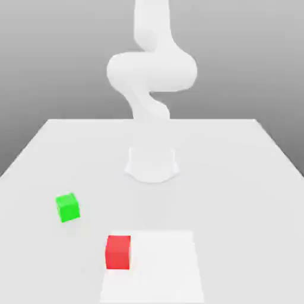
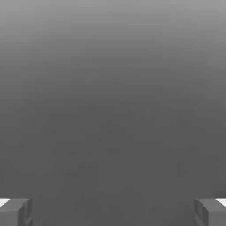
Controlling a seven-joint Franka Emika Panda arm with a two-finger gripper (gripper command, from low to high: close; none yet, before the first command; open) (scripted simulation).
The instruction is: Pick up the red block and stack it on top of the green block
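Starting nearest the exterior view, the red block [image 1: 118,252] is seen resting on the bench [image 1: 237,178], at the left edge of a paler square patch. Slightly farther and to the left, apart from it, the green block [image 1: 67,207] is set. Farthest, the arm [image 1: 151,71] is held upright above its base, presumably a ready pose. In the hand view, the end effector [image 2: 113,212] is shown spread wide, nothing being gripped.
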